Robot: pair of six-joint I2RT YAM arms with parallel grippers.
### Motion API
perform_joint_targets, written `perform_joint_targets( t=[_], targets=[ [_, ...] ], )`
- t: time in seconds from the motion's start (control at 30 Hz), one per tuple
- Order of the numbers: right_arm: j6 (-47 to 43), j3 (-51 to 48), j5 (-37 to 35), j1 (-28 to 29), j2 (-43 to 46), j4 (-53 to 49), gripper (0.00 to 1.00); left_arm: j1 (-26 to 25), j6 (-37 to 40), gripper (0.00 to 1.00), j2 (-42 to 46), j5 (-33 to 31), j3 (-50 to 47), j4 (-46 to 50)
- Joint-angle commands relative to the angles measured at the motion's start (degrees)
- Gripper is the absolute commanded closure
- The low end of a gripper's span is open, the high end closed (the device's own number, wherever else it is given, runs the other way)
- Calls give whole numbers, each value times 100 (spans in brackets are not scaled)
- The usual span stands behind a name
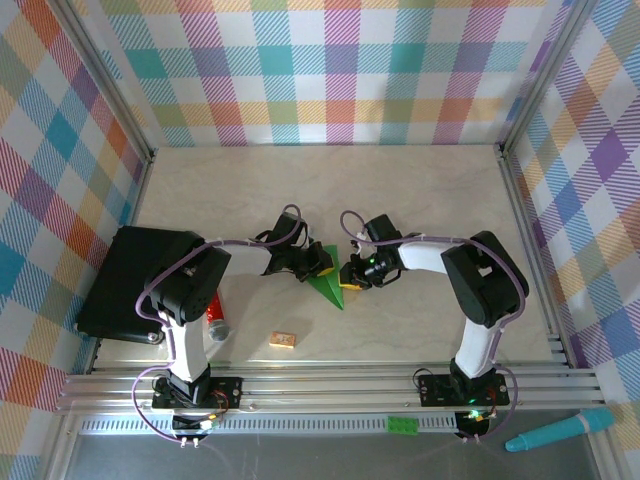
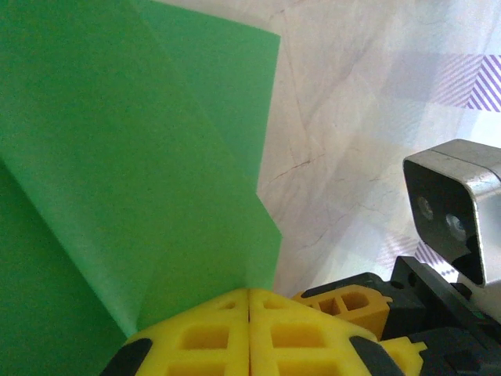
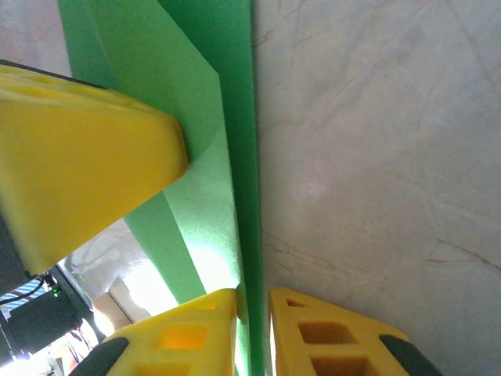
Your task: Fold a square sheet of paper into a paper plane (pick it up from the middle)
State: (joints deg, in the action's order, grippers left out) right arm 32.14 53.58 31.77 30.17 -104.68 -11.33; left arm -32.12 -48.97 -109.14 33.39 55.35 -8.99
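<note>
The bright green paper is folded into a pointed, layered shape with its tip toward the near edge, and it is held up between both grippers at the table's middle. My left gripper is on its left side. In the left wrist view the paper spreads upward from the seam of my left gripper, whose yellow fingers are pressed together on its edge. In the right wrist view a folded edge of the paper runs down into my right gripper, which is slightly open around it. My right gripper sits on the paper's right side.
A black case lies at the table's left. A red object and a small tan block lie near the front. A small green brick and a teal pen rest on the front rail area.
</note>
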Motion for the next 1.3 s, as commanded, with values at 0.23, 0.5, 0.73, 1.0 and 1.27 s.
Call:
perform_joint_targets(
  t=[0.23, 0.5, 0.73, 1.0, 1.27],
  targets=[
    [-111, -1, 110, -3, -235, -141, 81, 30, 155, 93, -182, -43, 131, 209],
    [-120, -14, 75, -3, -282, -176, 81, 30, 207, 93, -263, -43, 156, 284],
    [-82, -23, -26, -3, -54, -128, 81, 30, 251, 93, -309, -86, 143, 387],
    [121, -211, -742, -225, 873, -22, 75, -13, 162, 93, -327, -291, 31, 337],
    [187, -365, -720, -548, 1213, 124, 74, -114, -643, 93, -361, -724, -197, -536]
  ],
)
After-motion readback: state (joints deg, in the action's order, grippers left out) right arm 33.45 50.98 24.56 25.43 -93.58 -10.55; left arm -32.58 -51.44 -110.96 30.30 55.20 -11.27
